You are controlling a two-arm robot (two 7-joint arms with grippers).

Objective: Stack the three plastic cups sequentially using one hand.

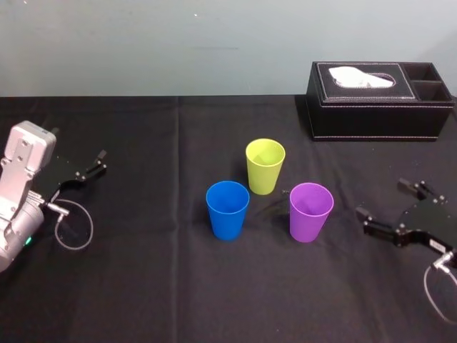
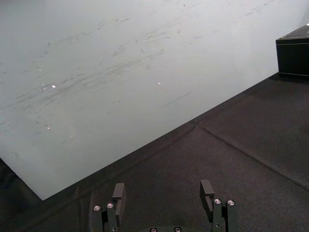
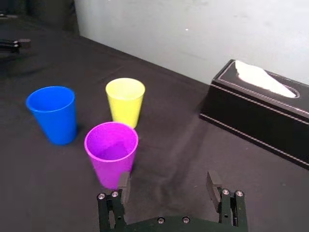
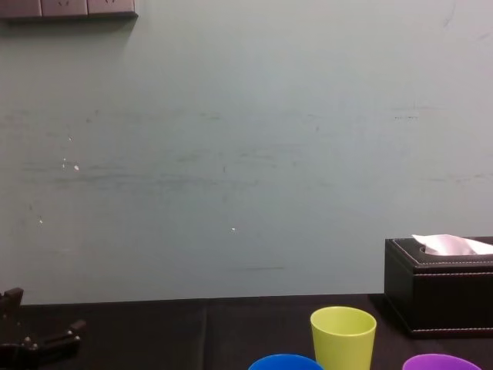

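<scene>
Yellow-green cup, blue cup, purple cup: three stand upright, unstacked.

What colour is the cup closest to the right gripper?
Purple. The purple cup shows best in the right wrist view, just ahead of the right gripper.
</scene>
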